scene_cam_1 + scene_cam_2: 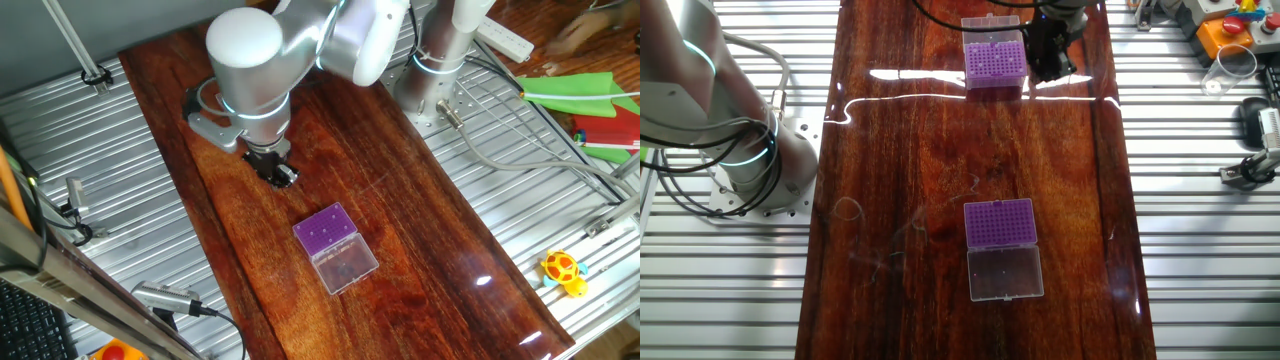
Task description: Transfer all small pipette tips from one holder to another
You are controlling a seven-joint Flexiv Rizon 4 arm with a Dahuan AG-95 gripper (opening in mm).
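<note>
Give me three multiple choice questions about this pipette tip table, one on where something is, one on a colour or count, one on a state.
1. Where is the gripper?
A. beside the far holder
B. over the near holder
C. off the wooden board

2. How many purple tip holders are on the wooden board?
A. one
B. two
C. three

3. The clear lid of the near holder is
A. shut over the insert
B. folded open, lying flat
C. missing

Key: 1 A, the gripper stands right next to the far holder. 2 B, two purple inserts show. 3 B, the lid lies flat beside its insert.
</note>
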